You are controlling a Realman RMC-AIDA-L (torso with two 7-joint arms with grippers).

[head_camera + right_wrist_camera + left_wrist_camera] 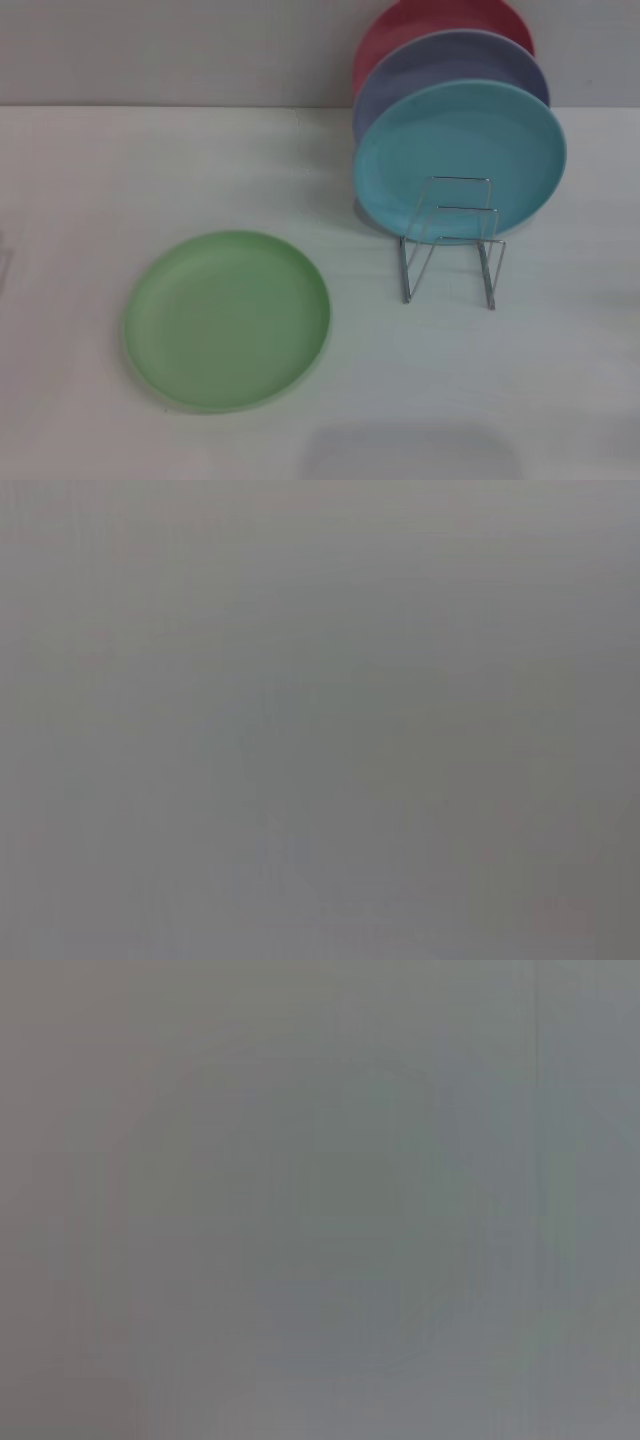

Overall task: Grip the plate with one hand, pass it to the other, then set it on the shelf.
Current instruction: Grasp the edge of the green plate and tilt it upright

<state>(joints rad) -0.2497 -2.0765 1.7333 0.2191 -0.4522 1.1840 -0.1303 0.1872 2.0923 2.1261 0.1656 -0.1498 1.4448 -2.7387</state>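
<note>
- Here, in the head view, the green plate (226, 320) lies flat on the white table (90, 180), left of centre and near the front edge.
- It rests right side up, its shallow rim showing all round, and nothing touches it.
- The rack (452, 240) stands to the right of the plate and farther back, well apart from it; it is thin silver wire with upright loops.
- The rack's two front loops stand before the blue plate, with only table behind the lower wires.
- A blue plate (460, 160) stands upright in the rack, leaning back a little, its face toward the camera.
- A purple plate (440, 65) stands just behind the blue one, showing above and to the left of it.
- A red plate (420, 25) stands behind the purple one, only its upper part showing, against the pale wall (150, 50).
- No writing, brand or label can be read on any plate, on the rack or on the table.
- Neither arm nor gripper shows in this view, so I cannot tell whether either one's fingers are apart or together.
- A soft grey shadow lies on the table at the front edge, right of the green plate.
- The left wrist view shows only a flat grey field; nothing in it can be made out.
- The right wrist view shows the same flat grey, with no gripper, plate or rack to be told.
</note>
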